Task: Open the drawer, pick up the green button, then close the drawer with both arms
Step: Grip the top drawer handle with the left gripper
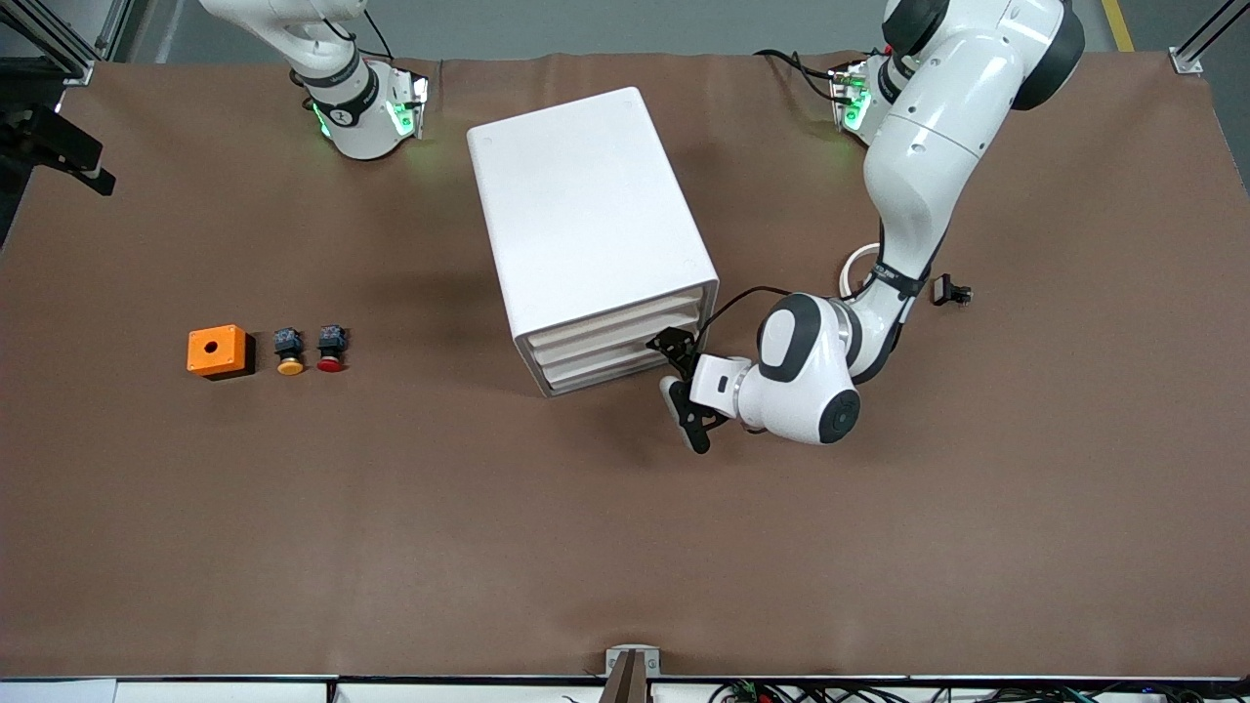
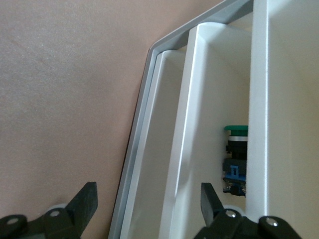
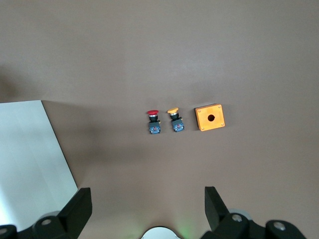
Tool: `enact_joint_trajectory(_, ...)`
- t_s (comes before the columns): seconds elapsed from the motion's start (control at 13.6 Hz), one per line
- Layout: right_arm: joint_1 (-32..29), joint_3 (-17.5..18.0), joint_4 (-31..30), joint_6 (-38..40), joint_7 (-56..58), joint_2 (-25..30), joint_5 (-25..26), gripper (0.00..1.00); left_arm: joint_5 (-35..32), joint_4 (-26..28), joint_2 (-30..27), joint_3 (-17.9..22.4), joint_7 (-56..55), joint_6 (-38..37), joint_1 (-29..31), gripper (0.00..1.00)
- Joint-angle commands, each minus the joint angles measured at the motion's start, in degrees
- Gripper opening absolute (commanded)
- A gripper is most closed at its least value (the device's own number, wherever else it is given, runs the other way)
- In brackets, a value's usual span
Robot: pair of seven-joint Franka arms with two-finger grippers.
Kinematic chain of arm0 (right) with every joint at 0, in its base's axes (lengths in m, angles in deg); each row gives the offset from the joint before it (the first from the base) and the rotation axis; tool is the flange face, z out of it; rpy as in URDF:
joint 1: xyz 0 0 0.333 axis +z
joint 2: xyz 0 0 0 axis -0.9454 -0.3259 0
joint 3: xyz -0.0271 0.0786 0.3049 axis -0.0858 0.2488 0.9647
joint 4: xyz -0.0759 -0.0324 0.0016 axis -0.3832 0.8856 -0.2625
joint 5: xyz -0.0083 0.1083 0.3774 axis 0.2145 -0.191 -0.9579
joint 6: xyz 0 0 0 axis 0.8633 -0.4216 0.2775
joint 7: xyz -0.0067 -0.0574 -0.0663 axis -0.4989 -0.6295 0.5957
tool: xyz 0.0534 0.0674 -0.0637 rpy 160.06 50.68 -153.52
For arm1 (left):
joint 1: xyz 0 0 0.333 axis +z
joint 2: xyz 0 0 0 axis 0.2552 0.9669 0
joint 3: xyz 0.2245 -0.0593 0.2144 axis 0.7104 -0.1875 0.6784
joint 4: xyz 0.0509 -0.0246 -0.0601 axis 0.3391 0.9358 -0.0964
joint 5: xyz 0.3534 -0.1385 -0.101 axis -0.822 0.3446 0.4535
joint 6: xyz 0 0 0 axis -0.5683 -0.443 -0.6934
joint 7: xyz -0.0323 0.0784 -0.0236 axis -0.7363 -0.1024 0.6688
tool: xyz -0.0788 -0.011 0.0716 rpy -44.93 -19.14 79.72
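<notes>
The white cabinet (image 1: 576, 195) stands mid-table, and its three drawers look shut. The lowest drawer (image 1: 610, 374) is nearest the table. My left gripper (image 1: 677, 383) is open at the cabinet's front corner toward the left arm's end. In the left wrist view the left gripper (image 2: 147, 199) has its fingers (image 2: 84, 199) astride the lowest drawer's edge (image 2: 152, 149), touching nothing. The green button (image 2: 235, 130) shows between the white drawer fronts; I cannot tell which drawer holds it. My right gripper (image 3: 147, 204) is open and empty, high over the table, and waits.
An orange box (image 1: 215, 351), a yellow-capped button (image 1: 289, 352) and a red-capped button (image 1: 331, 351) lie in a row toward the right arm's end. A small black part (image 1: 951, 291) and a white ring (image 1: 859, 268) lie by the left arm.
</notes>
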Motion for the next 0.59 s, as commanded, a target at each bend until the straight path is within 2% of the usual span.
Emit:
enact_joint_trajectory(0.0,-0.27,0.06,-1.92,-0.77,-0.28,1.77,-0.27,1.0,1.11,-0.04,0.71,-0.14,1.2,-0.53,-0.33,0.85)
enact_joint_trajectory(0.07,-0.27,0.06,-1.92,-0.77,-0.28,1.77,-0.27,1.0,1.11,0.05,0.71,-0.05,1.29,-0.62,-0.59,0.77)
enact_joint_trajectory(0.29,-0.27,0.06,-1.92,-0.77,-0.28,1.77,-0.27,1.0,1.11,0.49,0.71,-0.14,1.03,-0.62,-0.6,0.72)
enact_joint_trajectory(0.44,-0.27,0.06,-1.92,-0.77,-0.28,1.77,-0.27,1.0,1.11,0.84,0.54,-0.14,0.76,-0.62,-0.6,0.5)
enact_joint_trajectory(0.52,-0.27,0.06,-1.92,-0.77,-0.28,1.77,-0.35,1.0,1.11,0.84,0.54,-0.05,0.76,-0.62,-0.6,0.45)
